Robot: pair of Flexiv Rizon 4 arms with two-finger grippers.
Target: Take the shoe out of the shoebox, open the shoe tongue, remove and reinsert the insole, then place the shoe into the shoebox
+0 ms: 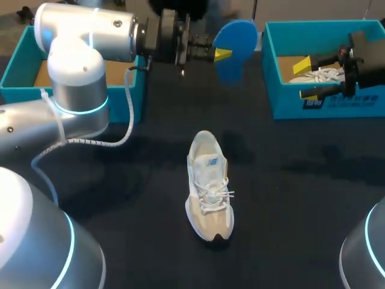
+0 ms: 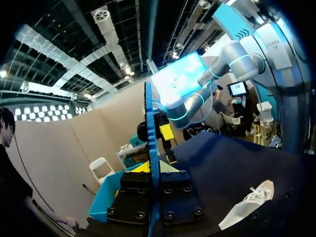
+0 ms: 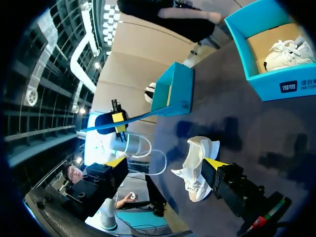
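Observation:
A beige and white shoe lies on the black table, toe toward the front edge. It also shows in the left wrist view and ahead of the right fingers. My left gripper is raised over the table's back, shut on the blue insole. That insole stands edge-on between its fingers and is seen at a distance in the right wrist view. My right gripper hangs open over the teal shoebox at the back right, holding nothing.
A second white shoe lies inside the right shoebox. Another teal box stands at the back left behind my left arm, and a white cable loops from that arm.

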